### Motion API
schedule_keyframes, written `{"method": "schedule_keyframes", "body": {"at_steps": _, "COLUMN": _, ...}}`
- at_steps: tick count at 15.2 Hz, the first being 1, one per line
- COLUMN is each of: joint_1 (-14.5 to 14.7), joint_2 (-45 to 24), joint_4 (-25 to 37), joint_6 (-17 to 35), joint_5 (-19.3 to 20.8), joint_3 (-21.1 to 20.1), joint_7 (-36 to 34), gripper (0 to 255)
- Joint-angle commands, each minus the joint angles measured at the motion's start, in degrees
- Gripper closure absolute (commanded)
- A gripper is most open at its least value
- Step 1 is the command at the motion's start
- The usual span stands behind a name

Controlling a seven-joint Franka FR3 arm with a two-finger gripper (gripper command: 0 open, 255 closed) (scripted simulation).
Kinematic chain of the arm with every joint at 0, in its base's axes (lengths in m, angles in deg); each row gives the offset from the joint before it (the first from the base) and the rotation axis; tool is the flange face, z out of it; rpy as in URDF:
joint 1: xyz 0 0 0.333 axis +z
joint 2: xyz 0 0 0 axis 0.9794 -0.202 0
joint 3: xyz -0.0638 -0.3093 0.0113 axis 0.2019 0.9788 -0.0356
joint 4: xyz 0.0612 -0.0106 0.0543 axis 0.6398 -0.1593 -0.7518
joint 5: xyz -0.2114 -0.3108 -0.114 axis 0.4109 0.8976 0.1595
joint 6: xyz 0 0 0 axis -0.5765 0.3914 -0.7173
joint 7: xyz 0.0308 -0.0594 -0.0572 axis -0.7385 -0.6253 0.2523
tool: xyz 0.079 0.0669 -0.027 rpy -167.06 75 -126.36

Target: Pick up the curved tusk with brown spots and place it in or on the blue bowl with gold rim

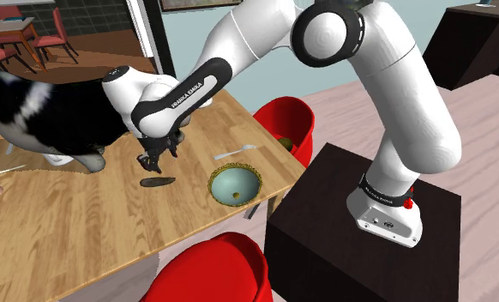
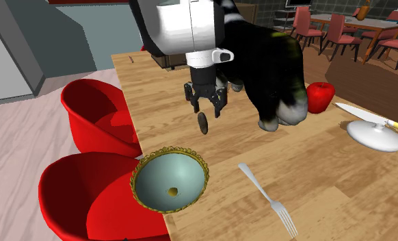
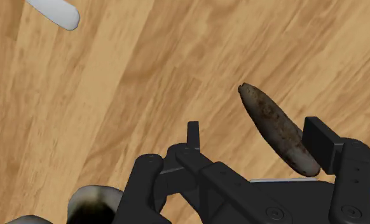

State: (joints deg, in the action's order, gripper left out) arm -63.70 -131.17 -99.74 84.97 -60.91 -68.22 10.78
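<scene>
On the light wooden table, the curved, dark brown tusk with mottled spots is seen lying flat, just under the all-black two-finger gripper. No grasp has been made. The jaws are held wide apart, and the tusk is not clasped between them. Its near end is tucked in by one finger, while the other finger is kept well clear of it. Whether that near finger touches the tusk cannot be told.

From the shoulder view, the gripper is shown low over the tusk, pointing down at the table. The pale blue-grey round bowl with an ornate gold rim is set near the table edge, apart from the tusk, on the side toward the stand. In the second exterior view, the tusk is found directly below the gripper. The bowl lies nearer the camera, with a small olive speck inside it.

The task is judged to be at an early stage. The approach appears done, but closing on the tusk, lifting it, carrying it to the bowl and releasing it there are all left. A better centring of the tusk between the fingers may be needed before closing.
</scene>
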Motion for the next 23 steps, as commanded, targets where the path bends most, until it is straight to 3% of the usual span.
{"method": "schedule_keyframes", "body": {"at_steps": 1, "joint_1": -0.2, "joint_2": -5.9, "joint_4": 7.7, "joint_6": -3.0, "joint_5": 1.5, "joint_3": -1.7, "joint_7": 12.9, "gripper": 0}}
{"method": "schedule_keyframes", "body": {"at_steps": 5, "joint_1": 3.8, "joint_2": -21.2, "joint_4": 30.8, "joint_6": -12.9, "joint_5": 4.7, "joint_3": -4.9, "joint_7": 39.8, "gripper": 0}}
{"method": "schedule_keyframes", "body": {"at_steps": 6, "joint_1": 4.2, "joint_2": -22.3, "joint_4": 32.5, "joint_6": -13.7, "joint_5": 4.8, "joint_3": -5.0, "joint_7": 41.4, "gripper": 0}}
{"method": "schedule_keyframes", "body": {"at_steps": 13, "joint_1": 3.9, "joint_2": -24.7, "joint_4": 31.1, "joint_6": -9.9, "joint_5": 5.4, "joint_3": -4.3, "joint_7": 41.0, "gripper": 0}}
{"method": "schedule_keyframes", "body": {"at_steps": 21, "joint_1": 3.9, "joint_2": -24.7, "joint_4": 31.1, "joint_6": -9.9, "joint_5": 5.4, "joint_3": -4.3, "joint_7": 41.0, "gripper": 0}}
{"method": "schedule_keyframes", "body": {"at_steps": 22, "joint_1": 3.9, "joint_2": -24.7, "joint_4": 31.1, "joint_6": -9.9, "joint_5": 5.4, "joint_3": -4.3, "joint_7": 41.0, "gripper": 255}}
{"method": "schedule_keyframes", "body": {"at_steps": 23, "joint_1": 3.9, "joint_2": -24.7, "joint_4": 31.1, "joint_6": -9.9, "joint_5": 5.4, "joint_3": -4.3, "joint_7": 41.0, "gripper": 255}}
